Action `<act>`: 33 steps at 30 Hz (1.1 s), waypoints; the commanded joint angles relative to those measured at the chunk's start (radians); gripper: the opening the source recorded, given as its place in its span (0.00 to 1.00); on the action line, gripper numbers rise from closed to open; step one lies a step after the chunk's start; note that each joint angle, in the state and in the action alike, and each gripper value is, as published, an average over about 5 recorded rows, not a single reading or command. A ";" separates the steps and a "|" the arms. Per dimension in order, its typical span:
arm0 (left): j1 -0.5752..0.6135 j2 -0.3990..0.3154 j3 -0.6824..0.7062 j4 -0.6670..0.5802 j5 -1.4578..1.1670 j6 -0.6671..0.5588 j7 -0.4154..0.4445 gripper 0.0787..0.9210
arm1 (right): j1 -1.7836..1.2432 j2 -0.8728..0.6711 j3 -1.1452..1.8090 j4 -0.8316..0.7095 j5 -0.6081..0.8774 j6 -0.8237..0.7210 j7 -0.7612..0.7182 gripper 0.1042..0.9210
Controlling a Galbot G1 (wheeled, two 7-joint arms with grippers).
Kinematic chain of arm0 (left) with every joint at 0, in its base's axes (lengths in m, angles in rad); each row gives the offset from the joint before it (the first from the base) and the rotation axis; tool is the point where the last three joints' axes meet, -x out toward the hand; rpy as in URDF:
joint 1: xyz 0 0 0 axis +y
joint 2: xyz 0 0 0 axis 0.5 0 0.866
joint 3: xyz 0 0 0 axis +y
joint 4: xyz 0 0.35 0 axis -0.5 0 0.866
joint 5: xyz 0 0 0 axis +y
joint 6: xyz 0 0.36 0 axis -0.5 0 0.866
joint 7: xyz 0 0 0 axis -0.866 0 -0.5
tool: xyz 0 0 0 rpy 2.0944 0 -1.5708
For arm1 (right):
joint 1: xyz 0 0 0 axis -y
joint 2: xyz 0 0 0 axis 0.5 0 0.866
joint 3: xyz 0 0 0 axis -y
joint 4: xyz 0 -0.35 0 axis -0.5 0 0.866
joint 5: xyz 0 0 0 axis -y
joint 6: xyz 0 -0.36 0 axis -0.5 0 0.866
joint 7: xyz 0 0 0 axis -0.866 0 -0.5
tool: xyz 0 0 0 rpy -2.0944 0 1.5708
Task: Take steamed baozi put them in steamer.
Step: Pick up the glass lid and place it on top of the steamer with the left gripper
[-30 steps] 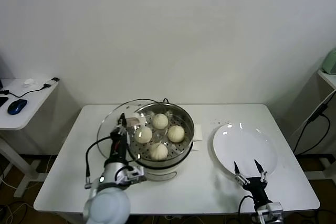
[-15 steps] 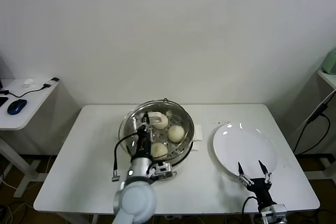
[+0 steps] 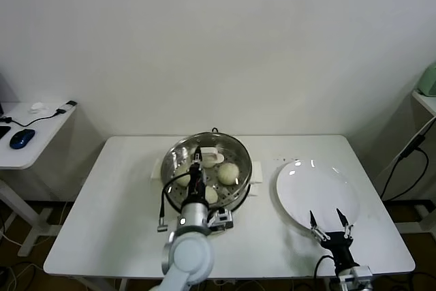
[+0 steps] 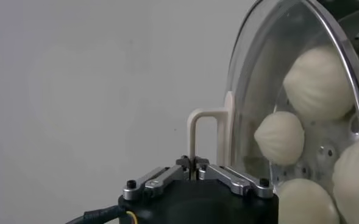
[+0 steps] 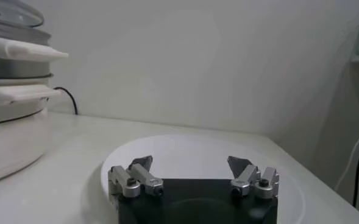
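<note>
The left arm reaches forward over the near rim of the steamer [image 3: 235, 151], wrist up. The left gripper [image 4: 194, 163] is clamped tight on the cream handle [image 4: 205, 131] of the glass lid [image 4: 258, 97], which lies over the pot. Through the glass the steamed baozi [image 4: 316, 82] sit on the perforated tray inside the steamer, at the middle of the white table [image 3: 102, 195]. The right arm waits low at the table's near right edge; the right gripper [image 3: 329, 225] points forward, fingers spread wide and empty, over the near rim of the white plate [image 3: 317, 189].
</note>
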 commanded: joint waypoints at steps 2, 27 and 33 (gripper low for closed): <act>-0.014 -0.005 0.012 0.035 0.028 0.002 -0.002 0.06 | -0.001 -0.001 0.003 -0.004 -0.001 0.010 0.004 0.88; -0.008 0.003 0.011 0.044 0.045 -0.009 -0.010 0.25 | 0.004 0.002 -0.002 -0.012 -0.023 0.051 -0.008 0.88; -0.001 0.034 0.016 -0.014 0.011 -0.008 0.005 0.46 | 0.003 0.003 -0.004 -0.006 -0.026 0.037 -0.021 0.88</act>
